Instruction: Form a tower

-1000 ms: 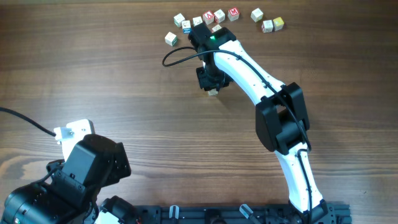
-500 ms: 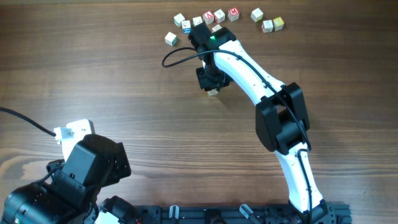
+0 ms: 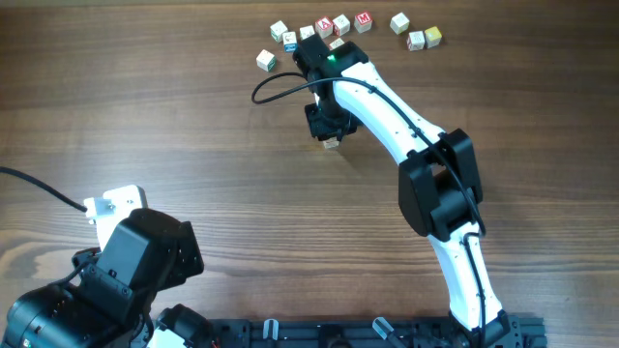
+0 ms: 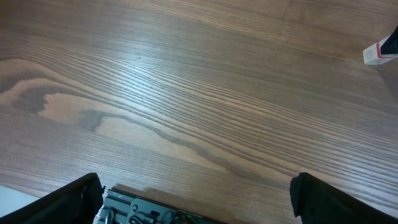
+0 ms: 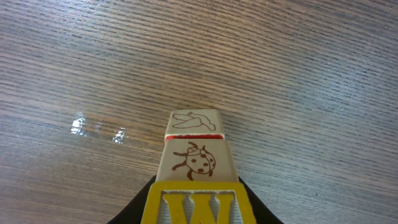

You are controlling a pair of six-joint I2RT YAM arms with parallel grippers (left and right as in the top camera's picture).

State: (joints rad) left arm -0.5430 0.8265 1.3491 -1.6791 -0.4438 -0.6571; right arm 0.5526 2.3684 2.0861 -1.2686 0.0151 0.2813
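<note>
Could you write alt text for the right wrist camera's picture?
A tower of two wooden picture cubes stands on a wooden table, seen from above: a yellow W cube nearest, gripped by the right tool, with a ladybird on the cube's side, then a bird cube.

The narrow tower of small cream wooden cubes (image 5: 194, 155) shows a yellow border and yellow letter on the face nearest the black right gripper (image 5: 198, 211). Next comes a brown ladybird drawing, then a thin red line and a brown bird outline farthest out. Beyond it, the wooden table (image 5: 298, 68) is grey-brown with fine streaky grain.
</note>
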